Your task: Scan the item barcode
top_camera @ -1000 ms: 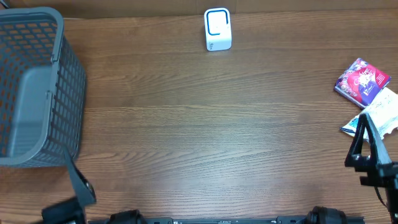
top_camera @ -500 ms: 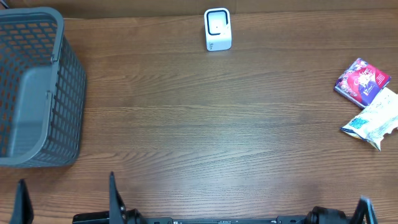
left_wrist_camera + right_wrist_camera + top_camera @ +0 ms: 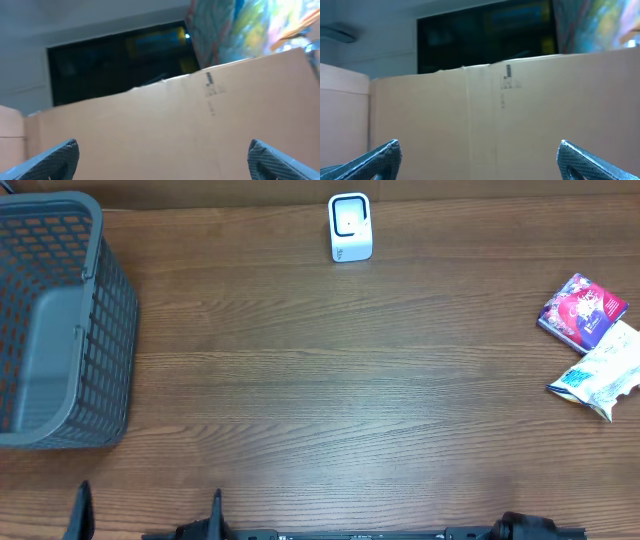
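Note:
The white barcode scanner (image 3: 350,227) stands at the far middle of the table. Two items lie at the right edge: a purple and red packet (image 3: 583,309) and, just nearer, a white and blue packet (image 3: 602,370). No barcode shows on either. Only the two tips of my left gripper (image 3: 148,522) poke in at the near left edge, wide apart. Both wrist views face a cardboard wall (image 3: 165,115), away from the table. There my left gripper (image 3: 162,160) and right gripper (image 3: 479,157) stand open with nothing between the fingers. The right gripper is out of the overhead view.
A grey mesh basket (image 3: 100,330) takes up the far left of the wooden table (image 3: 330,390). The arm bases (image 3: 520,528) sit along the near edge. Behind the cardboard wall (image 3: 520,110) is a dark screen.
The right arm, a second ago beside the white and blue packet, has pulled back out of the overhead view. The left gripper's tips have shifted right along the near edge. The items have not moved.

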You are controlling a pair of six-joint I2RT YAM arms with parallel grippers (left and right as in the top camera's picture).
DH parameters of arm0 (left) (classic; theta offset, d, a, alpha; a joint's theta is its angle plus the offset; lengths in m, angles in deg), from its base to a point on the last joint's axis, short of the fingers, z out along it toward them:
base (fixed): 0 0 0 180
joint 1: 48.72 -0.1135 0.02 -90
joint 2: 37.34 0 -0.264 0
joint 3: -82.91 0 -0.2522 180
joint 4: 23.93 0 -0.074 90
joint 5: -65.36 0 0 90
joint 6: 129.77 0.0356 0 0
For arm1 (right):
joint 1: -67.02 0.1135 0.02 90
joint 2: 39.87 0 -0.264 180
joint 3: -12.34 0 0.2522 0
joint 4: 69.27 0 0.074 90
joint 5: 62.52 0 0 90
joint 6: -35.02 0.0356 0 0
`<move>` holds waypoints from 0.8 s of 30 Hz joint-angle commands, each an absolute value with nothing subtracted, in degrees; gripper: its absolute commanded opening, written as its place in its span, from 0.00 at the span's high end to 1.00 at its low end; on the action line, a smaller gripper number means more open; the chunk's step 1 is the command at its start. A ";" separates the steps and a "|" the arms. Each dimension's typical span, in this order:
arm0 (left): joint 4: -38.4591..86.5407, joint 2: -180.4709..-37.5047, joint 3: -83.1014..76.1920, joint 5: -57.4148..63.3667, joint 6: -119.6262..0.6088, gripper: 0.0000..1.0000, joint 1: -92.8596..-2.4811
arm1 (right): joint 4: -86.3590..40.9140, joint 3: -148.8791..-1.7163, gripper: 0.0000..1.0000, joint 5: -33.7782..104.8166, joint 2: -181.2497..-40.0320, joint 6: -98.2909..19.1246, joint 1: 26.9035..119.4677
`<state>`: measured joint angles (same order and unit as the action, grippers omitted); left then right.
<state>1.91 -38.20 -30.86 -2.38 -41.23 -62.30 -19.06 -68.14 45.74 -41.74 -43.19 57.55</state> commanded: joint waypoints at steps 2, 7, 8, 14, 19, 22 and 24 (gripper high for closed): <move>1.34 -37.57 -31.69 0.88 -44.50 0.00 -62.19 | -24.11 -67.75 0.00 49.04 -41.21 -42.99 58.33; 0.29 -37.57 -31.69 0.90 -44.50 0.00 -62.19 | -27.15 -68.45 0.00 49.06 -41.21 -42.99 57.96; 0.29 -37.57 -31.69 0.90 -44.50 0.00 -62.19 | -27.02 -68.64 0.00 49.23 -41.19 -42.99 57.96; 0.71 -37.57 -31.69 0.92 -44.53 0.00 -62.19 | -23.21 -69.91 0.00 55.22 -40.08 -42.97 58.05; 1.21 -37.57 -31.69 0.92 -44.53 0.00 -62.19 | -24.31 -69.91 0.00 57.15 -40.12 -43.01 58.46; 2.96 -37.57 -31.69 0.90 -44.50 0.00 -62.19 | -29.57 -69.39 0.00 57.15 -40.25 -42.99 58.51; 5.08 -37.57 -31.69 0.86 -44.48 0.00 -62.19 | -36.46 -68.38 0.00 57.12 -40.67 -43.01 58.49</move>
<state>3.51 -38.20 -31.54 0.27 -43.50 -62.33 -31.96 -68.88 56.29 -40.80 -43.19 58.09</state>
